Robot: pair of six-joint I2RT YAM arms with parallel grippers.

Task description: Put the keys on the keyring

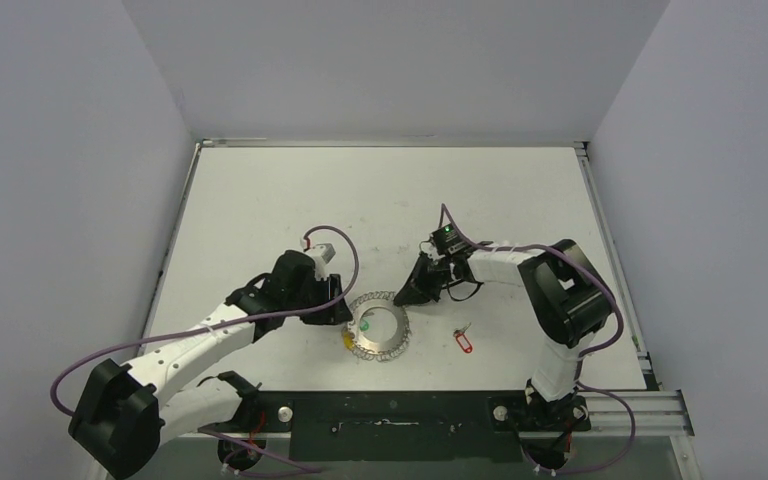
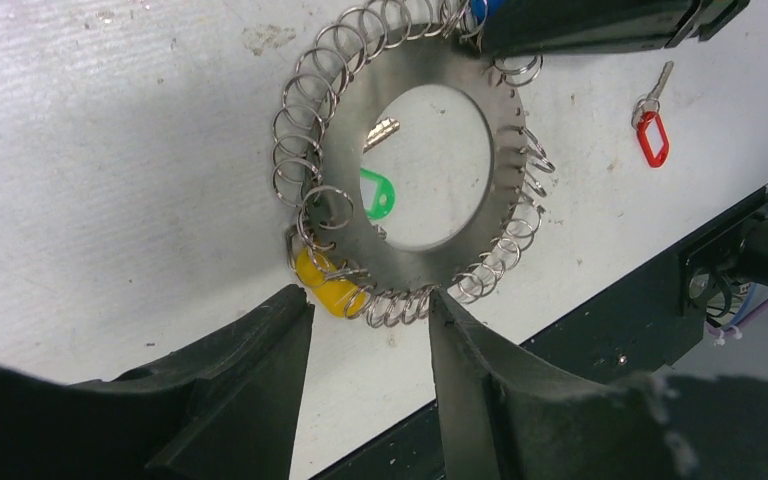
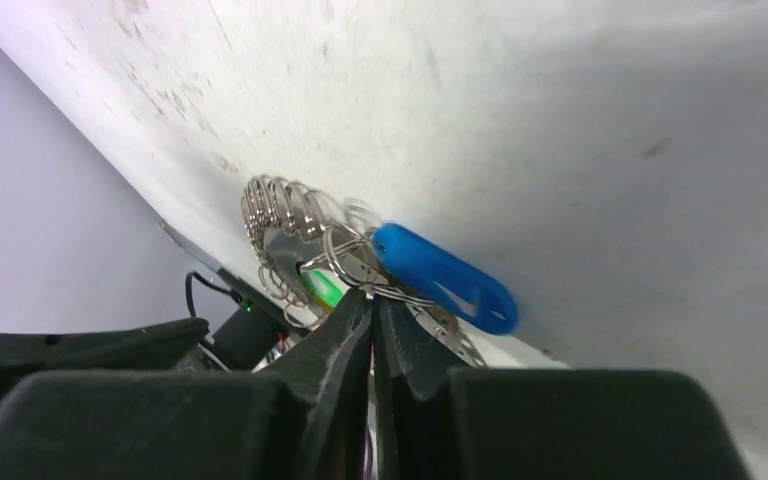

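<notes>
Scuffed white table | flat steel keyring, wire-looped | left fingers apart | right fingers clenched

Keyring seemingly holds blue key; red key apart.

I'm working in a robotics lab cell: a bare white table boxed in by plain grey panels, left arm and right arm bolted to a black plate, aluminium rail, loose purple cables.

Left arm and right arm stretched inward; left fingers apart, right fingers pressed together.
</notes>
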